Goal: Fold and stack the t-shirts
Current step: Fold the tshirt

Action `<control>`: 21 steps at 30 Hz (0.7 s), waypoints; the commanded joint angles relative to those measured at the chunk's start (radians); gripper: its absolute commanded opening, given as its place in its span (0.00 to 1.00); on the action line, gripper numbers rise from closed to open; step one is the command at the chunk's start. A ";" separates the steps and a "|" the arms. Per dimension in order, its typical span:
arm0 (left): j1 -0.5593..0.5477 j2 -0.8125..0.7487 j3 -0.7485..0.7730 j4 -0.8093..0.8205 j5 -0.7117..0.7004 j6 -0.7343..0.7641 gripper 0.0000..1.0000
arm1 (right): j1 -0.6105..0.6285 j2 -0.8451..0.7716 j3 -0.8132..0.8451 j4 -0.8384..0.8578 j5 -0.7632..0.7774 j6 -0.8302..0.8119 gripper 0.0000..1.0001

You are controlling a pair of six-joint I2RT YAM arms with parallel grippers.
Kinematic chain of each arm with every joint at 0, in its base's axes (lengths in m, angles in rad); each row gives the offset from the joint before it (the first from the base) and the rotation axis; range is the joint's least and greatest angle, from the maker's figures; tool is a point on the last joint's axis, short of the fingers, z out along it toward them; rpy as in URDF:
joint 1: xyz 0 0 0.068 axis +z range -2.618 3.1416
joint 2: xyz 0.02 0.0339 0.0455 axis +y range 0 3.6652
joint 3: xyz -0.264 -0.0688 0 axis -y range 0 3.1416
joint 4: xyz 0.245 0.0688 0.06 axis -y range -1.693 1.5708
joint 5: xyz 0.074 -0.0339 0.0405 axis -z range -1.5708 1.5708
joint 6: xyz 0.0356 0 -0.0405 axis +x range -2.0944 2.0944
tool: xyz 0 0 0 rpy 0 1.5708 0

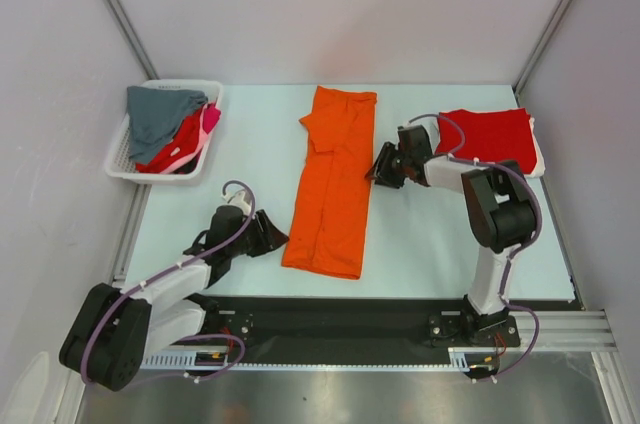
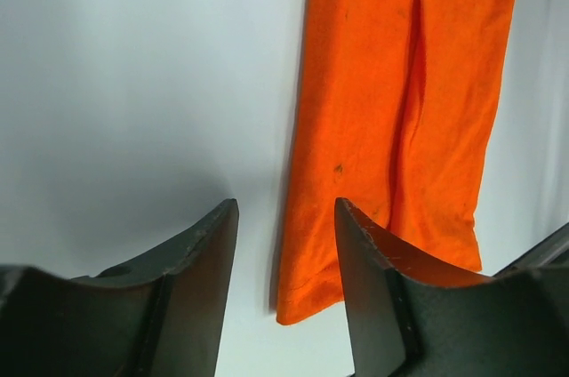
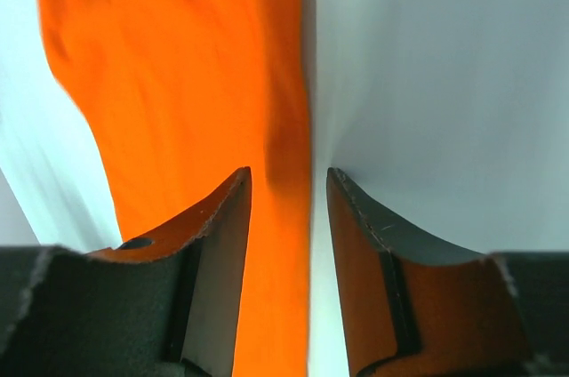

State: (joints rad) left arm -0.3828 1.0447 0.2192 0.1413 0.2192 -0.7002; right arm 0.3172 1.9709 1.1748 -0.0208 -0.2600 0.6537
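Observation:
A bright orange t-shirt (image 1: 332, 184) lies on the table, folded lengthwise into a long strip. My left gripper (image 1: 272, 234) sits low at its near left corner. In the left wrist view that gripper (image 2: 286, 204) is open, with the shirt's (image 2: 391, 84) corner on the table beyond the gap. My right gripper (image 1: 380, 166) is at the strip's right edge, further back. Seen from the right wrist, that gripper (image 3: 289, 172) is open over the orange cloth's (image 3: 178, 66) edge, gripping nothing. A folded red t-shirt (image 1: 490, 134) lies at the back right.
A white mesh basket (image 1: 118, 159) stands at the back left, holding a grey t-shirt (image 1: 160, 112), a red one (image 1: 165, 156) and a pink one (image 1: 208, 124). The right arm's elbow (image 1: 505, 209) rises just in front of the folded red shirt. Walls close in the table on three sides.

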 commanded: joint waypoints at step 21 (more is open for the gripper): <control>-0.065 0.015 -0.109 0.046 0.109 -0.050 0.27 | 0.345 -0.556 -0.659 -0.124 0.025 0.194 0.38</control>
State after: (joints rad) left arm -0.4316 1.0718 0.1509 0.2405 0.3183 -0.7403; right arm 0.6323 1.4387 0.5804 -0.0715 -0.2470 0.7937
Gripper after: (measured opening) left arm 0.272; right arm 0.380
